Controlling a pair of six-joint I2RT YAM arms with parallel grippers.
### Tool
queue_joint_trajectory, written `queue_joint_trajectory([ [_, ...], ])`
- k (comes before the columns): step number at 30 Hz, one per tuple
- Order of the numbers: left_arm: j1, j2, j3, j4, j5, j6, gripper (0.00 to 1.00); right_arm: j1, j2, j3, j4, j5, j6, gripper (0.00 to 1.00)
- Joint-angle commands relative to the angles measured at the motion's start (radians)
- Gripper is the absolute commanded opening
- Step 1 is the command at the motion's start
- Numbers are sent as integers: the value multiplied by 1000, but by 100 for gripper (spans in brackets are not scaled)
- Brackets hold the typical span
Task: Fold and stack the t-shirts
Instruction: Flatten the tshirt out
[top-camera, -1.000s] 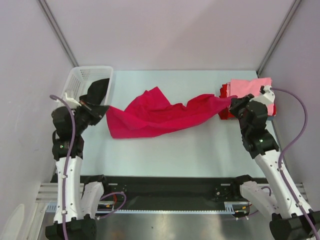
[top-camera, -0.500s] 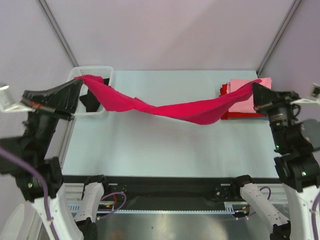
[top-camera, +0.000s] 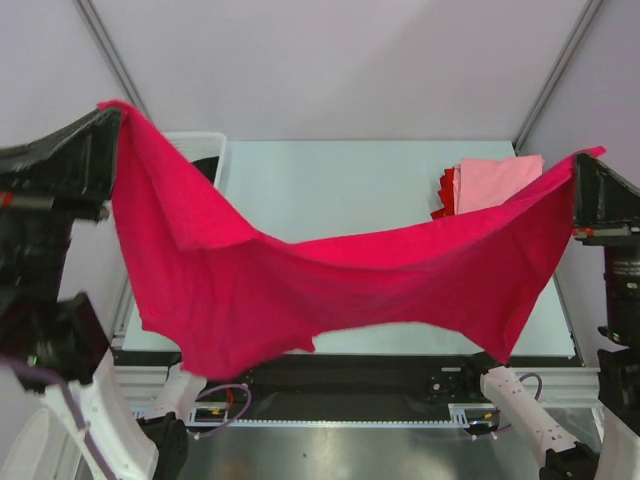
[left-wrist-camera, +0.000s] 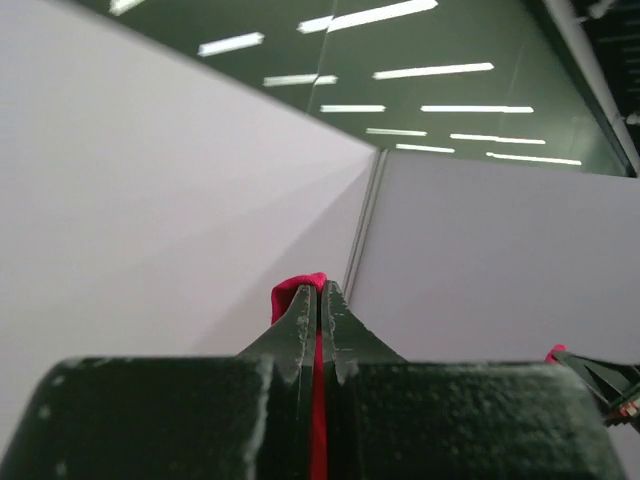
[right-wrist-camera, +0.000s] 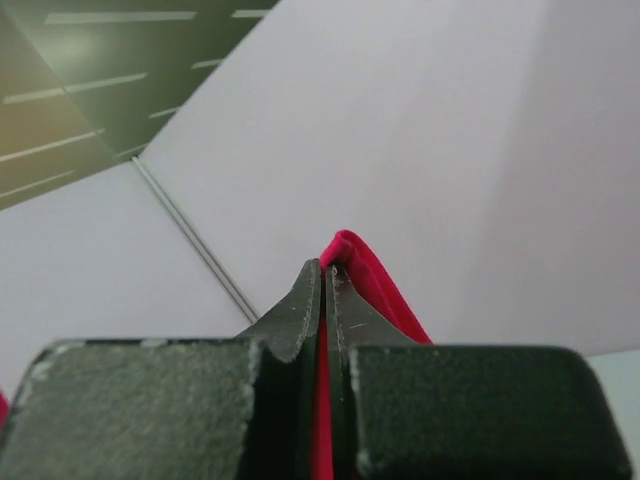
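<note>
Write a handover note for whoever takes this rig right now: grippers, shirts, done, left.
Left gripper: shut on one end of the crimson-red cloth t-shirt, raised high on the left.
Right gripper: shut on the other end, raised on the right.
The t-shirt hangs spread between them above the pale table, unfolded.
Done: a light pink folded t-shirt lies on a red folded one at the far right.
Left: lay the crimson one flat, fold it, stack it there.
</note>
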Motion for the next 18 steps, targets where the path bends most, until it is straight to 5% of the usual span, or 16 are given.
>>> queue_joint_trajectory([
  [1, 8, 128, -204, 43, 2, -132, 0, -2, 83, -130, 23, 33, 34, 0],
  [5, 2, 154, -520, 75, -47, -178, 0, -2, 136, -322, 52, 94, 136, 0],
  [10, -70, 294, -629, 145, -134, -189, 0, -29, 277, -433, 172, 64, 217, 0],
  [13, -110, 466, -504, 166, -122, -213, 0, -91, 420, -361, 213, -17, 262, 0],
  [16, -131, 694, -183, 142, -73, -236, 0, -151, 576, -187, 218, -115, 294, 0],
  [18, -133, 837, 199, 38, -39, -245, 0, -174, 690, -3, 200, -185, 292, 0],
])
